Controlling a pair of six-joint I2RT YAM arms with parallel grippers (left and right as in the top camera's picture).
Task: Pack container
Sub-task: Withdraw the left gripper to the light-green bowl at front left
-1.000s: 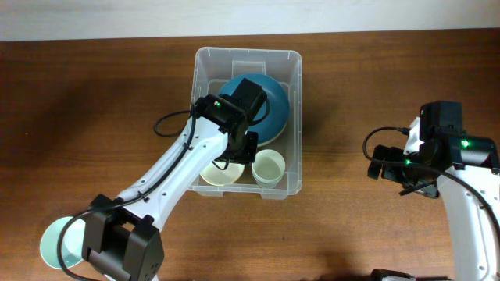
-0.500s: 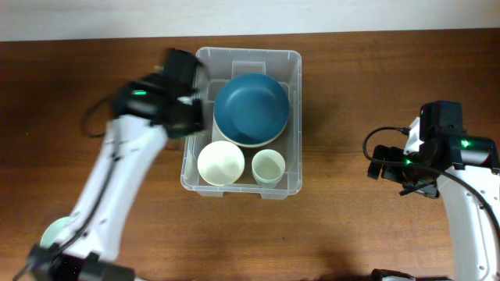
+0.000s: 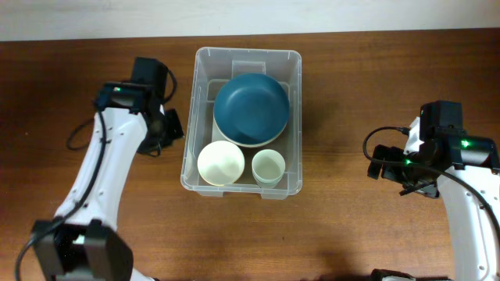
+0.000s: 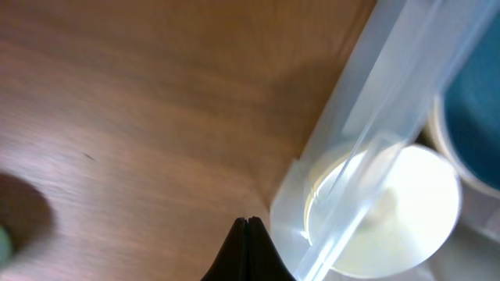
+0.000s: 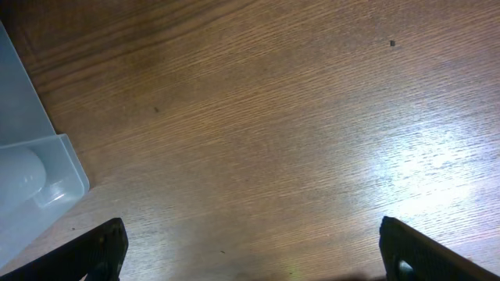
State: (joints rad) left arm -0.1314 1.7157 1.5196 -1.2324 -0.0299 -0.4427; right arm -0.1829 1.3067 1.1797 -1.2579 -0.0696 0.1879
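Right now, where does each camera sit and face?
Overhead: above the table, facing straight down on container and both arms.
Left wrist: on left arm, faces table and container wall; shut left hand below.
Right wrist: on right arm, faces table, container corner; open right hand below.
Shared: overhead and left wrist show the cream bowl.

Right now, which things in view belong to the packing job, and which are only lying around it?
Belong to the job:
container
blue bowl, cream bowl and pale cup, all inside it

Only around it:
wooden table
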